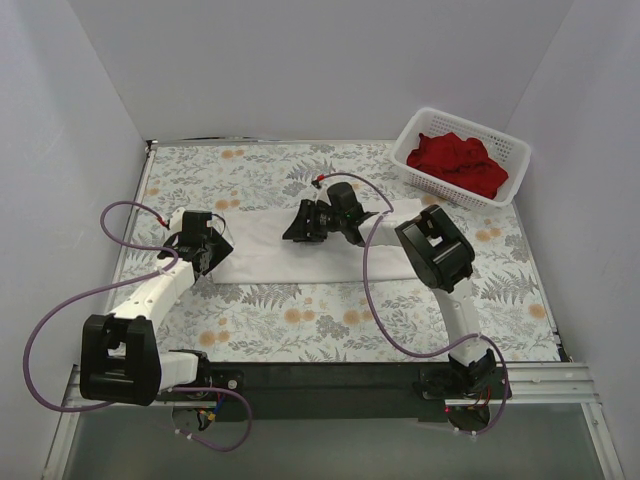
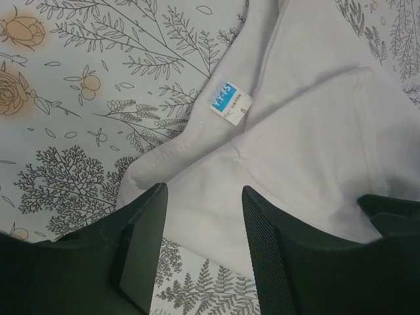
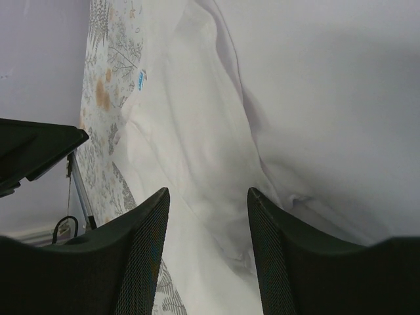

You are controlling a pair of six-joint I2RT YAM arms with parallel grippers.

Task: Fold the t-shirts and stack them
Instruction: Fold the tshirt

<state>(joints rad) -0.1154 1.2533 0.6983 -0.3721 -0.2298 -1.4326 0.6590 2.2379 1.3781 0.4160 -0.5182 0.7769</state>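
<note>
- The white t-shirt (image 1: 270, 250) lies across the middle of the floral desk (image 1: 300, 320), gathered into a long band running left to right.
- The left gripper (image 1: 212, 248) sits at the band's left end. In the left wrist view (image 2: 203, 197) its jaws stand well apart, with a rounded fold of white fabric lying between them — nothing is pinched.
- Just beyond those jaws, the shirt's neck label (image 2: 223, 100) shows: a small blue-and-white tag marked "S", sewn by a thick hem.
- The right gripper (image 1: 298, 225) hangs low over the middle of the band, near its far edge. In its own wrist view (image 3: 208, 193) the jaws are spread wide above rumpled white cloth and hold none of it.
- Whether either gripper's fingertips press on the fabric, I cannot tell.
- The red t-shirts (image 1: 455, 160) are piled loosely in a white lattice basket (image 1: 485, 128) at the desk's far right corner — close to the right arm's elbow.
</note>
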